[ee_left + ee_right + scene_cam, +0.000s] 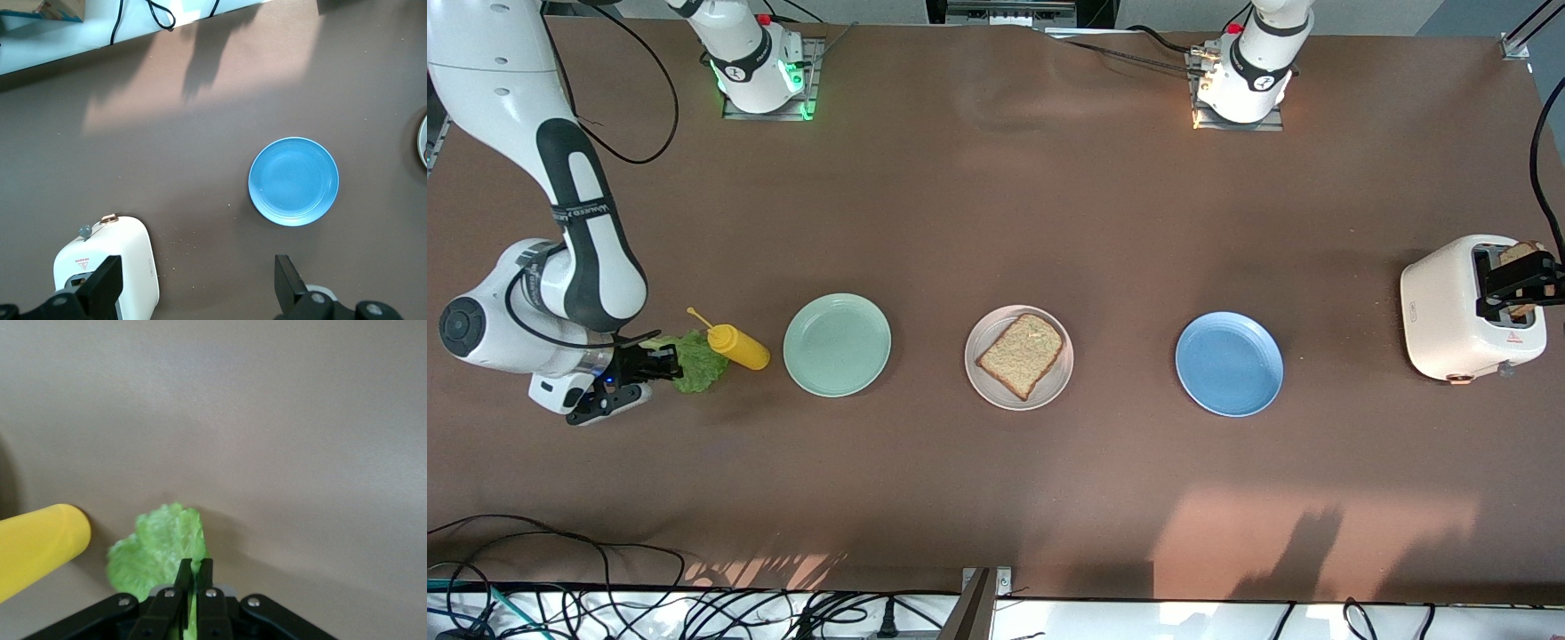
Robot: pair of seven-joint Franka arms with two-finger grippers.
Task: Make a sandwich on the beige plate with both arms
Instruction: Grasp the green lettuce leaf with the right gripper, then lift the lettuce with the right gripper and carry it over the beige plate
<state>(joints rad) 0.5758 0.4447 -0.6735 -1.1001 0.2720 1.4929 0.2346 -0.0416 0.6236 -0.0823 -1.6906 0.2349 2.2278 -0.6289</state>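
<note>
I have one slice of wholegrain toast [1021, 355] lying flat on the beige plate [987, 384] at the middle of the table, between the mint green plate [837, 344] and the blue plate [1229, 363], so the base of the sandwich is down and nothing is on top of it yet. My right gripper [665, 363] is low at the right arm's end of the table with its fingers pinched tight on the edge of the lettuce leaf [162, 544], which lies on the table just beside the yellow squeeze bottle [738, 346]. My left gripper [1532, 281] hangs over the white toaster [1449, 311] with its fingers spread wide, holding nothing; a second slice of toast [1519, 252] stands in the slot beneath it. By my reckoning the lettuce must go onto the plated slice, then the toaster slice on top.
</note>
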